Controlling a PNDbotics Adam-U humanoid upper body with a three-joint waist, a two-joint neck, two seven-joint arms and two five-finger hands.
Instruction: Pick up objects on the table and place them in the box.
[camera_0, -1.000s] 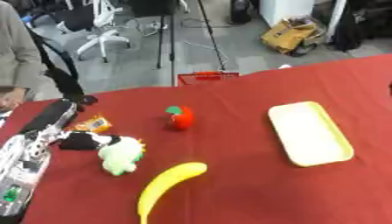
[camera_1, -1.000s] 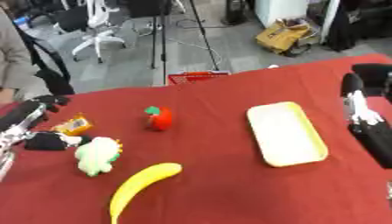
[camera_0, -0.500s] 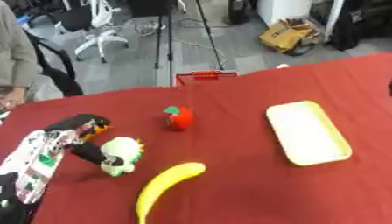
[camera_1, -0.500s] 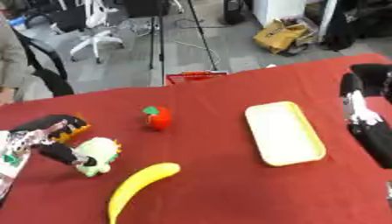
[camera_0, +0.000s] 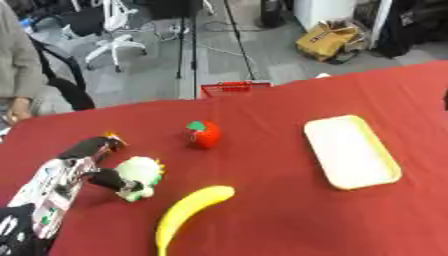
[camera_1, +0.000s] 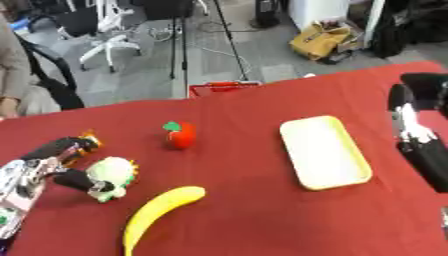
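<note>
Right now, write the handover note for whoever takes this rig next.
Left hand: at the table's left side, fingers spread open at the white-and-green toy, which is not lifted yet.
Right hand: idle at the right edge; its fingers are partly open.
On the red table: red tomato toy in the middle, yellow banana in front of it, small orange item partly hidden behind the left hand.
Pale yellow tray on the right holds nothing.
Done: nothing placed.
Left: every object.
</note>
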